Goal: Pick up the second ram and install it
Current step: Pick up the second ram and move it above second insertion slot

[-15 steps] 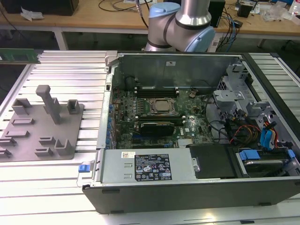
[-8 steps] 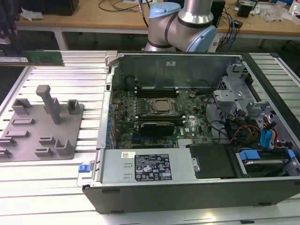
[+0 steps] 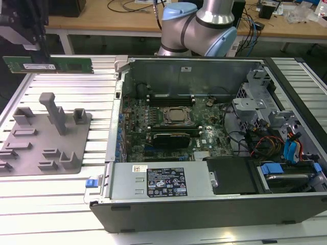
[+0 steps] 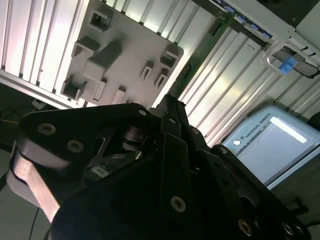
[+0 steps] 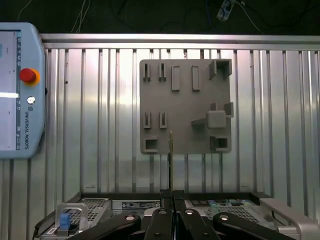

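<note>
Looking over the ribbed aluminium bench (image 3: 51, 204), I see the boxy open steel computer case (image 3: 153, 181) and a flat grey plastic fixture tray (image 3: 76, 138) with square posts. My black gripper (image 3: 41, 55) pinches the second ram (image 3: 66, 65), a thin green strip held level over the bench's far corner on the exterior view's left.

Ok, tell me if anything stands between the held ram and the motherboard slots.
The gripper holds the second ram over the table, outside the open case. The case's upright wall stands between it and the slots; nothing else visible does.
</note>
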Motion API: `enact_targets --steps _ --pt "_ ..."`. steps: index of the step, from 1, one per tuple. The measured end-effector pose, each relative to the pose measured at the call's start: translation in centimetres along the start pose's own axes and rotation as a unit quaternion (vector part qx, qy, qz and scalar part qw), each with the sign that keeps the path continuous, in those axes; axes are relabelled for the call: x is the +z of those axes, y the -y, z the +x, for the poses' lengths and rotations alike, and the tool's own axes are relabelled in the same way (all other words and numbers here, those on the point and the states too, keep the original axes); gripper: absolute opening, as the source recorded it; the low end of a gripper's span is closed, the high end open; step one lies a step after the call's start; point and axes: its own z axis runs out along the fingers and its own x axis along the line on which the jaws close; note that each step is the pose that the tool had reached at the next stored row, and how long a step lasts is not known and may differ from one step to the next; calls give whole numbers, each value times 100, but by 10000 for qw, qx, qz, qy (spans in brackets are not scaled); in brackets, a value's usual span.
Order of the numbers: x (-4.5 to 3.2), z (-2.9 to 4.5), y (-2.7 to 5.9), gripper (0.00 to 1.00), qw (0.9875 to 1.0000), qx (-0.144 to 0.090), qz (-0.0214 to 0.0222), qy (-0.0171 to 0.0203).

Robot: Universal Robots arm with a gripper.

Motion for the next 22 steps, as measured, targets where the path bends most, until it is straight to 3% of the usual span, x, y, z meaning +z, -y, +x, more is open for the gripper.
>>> enact_targets --steps 7,8,9,10,15,18,22 --pt "5 0 337 9 10000 1 -22 0" --pt "10 0 483 9 10000 1 -32 0" --pt "16 0 551 9 10000 1 -35 0" --pt "28 0 670 9 10000 1 -39 0" --pt "46 0 869 9 10000 1 -42 0" --pt "55 0 1035 9 10000 1 -45 0" --pt "65 0 1179 9 10000 1 -48 0"
